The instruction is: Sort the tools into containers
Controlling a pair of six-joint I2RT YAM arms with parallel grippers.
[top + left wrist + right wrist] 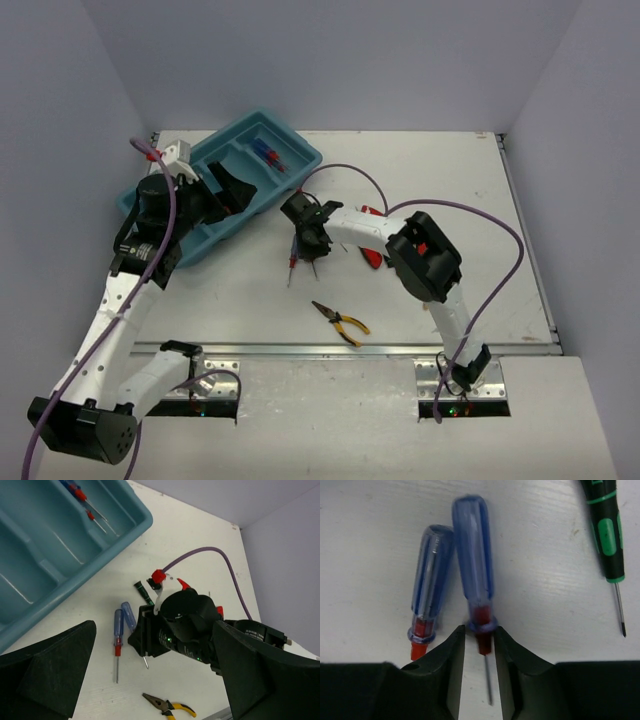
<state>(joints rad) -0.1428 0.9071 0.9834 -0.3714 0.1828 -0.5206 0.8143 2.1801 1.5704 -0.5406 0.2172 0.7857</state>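
Top external view: we are noting yellow-handled pliers (341,322) lying nearest on the counter (480,250). Beyond them, we are seeing the right pincer (479,632) narrow, gripping a blue-handled screwdriver (474,555) at its red collar. Farther off, the left pincer (235,190) is hovering wide over the teal tray (312,158).

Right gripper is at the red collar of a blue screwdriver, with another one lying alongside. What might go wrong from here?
1. The right gripper pinches the blue screwdriver at its narrow red collar, well away from the middle of the handle. When it is lifted, the tool may swing down or slip out.
2. The second blue screwdriver lies close alongside, with its collar next to one finger. It may get nudged or dragged along.
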